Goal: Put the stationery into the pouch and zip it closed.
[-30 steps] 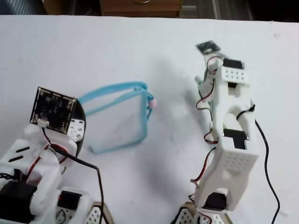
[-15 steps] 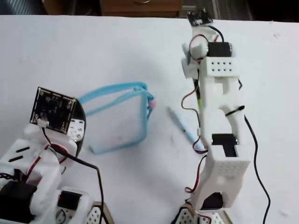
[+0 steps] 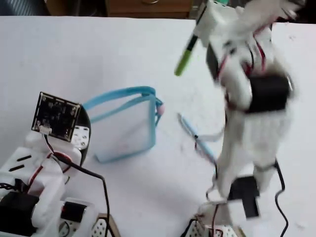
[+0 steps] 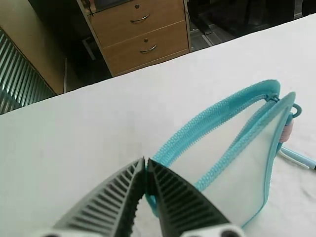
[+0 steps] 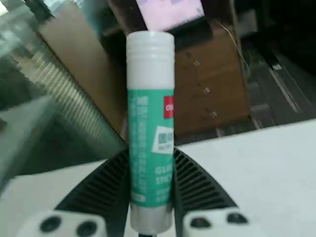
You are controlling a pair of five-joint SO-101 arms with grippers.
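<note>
A clear pouch (image 3: 126, 131) with a blue zipper lies on the white table, its mouth gaping. My left gripper (image 4: 146, 163) is shut on the pouch's (image 4: 242, 163) zipper edge at the end away from the pink pull tab (image 4: 288, 133); in the high view this left gripper (image 3: 85, 136) sits at the pouch's left side. Raised above the table's far side, my right gripper (image 5: 150, 158) is shut on a green-and-white glue stick (image 5: 150, 123). The high view shows that glue stick (image 3: 185, 59) up right of the pouch. A blue pen (image 3: 197, 140) lies on the table right of the pouch.
Wooden drawers (image 4: 140, 34) stand beyond the table's far edge. The right arm's body (image 3: 252, 128) rises over the table's right half, close to the pen. The left arm's base (image 3: 34, 192) fills the near left corner.
The right arm has lifted off the table and swung up and back with the glue stick in its gripper, uncovering the blue pen. The left arm and pouch have stayed put.
</note>
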